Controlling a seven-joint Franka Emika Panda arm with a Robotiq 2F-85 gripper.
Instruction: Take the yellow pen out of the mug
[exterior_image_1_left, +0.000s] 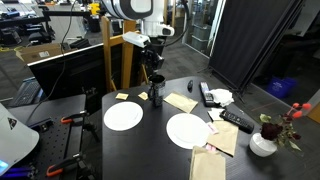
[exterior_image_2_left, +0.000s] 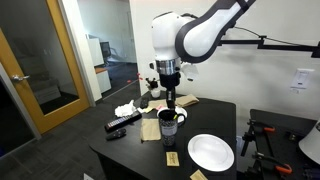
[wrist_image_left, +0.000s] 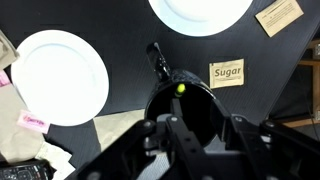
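Note:
The mug (wrist_image_left: 190, 112) is a dark cup seen from above in the wrist view, with its handle pointing toward the top of the picture. The yellow pen (wrist_image_left: 181, 87) shows only as a bright yellow-green tip inside the mug's far rim. My gripper (wrist_image_left: 204, 120) is open, hanging right over the mug's mouth with its fingers apart, and the pen tip lies beyond them. In both exterior views the gripper (exterior_image_1_left: 153, 72) (exterior_image_2_left: 171, 97) hangs just above the mug (exterior_image_1_left: 156, 94) (exterior_image_2_left: 168, 124). The pen does not show clearly in the first, but its yellow tip shows at the mug's rim in the second.
Two white plates (exterior_image_1_left: 123, 116) (exterior_image_1_left: 187, 130) lie on the black table close to the mug. A "Sugar" packet (wrist_image_left: 227, 73) lies beside the mug. Brown napkins (exterior_image_1_left: 180, 101), black remotes (exterior_image_1_left: 237, 120) and a white vase with flowers (exterior_image_1_left: 265, 142) stand farther off.

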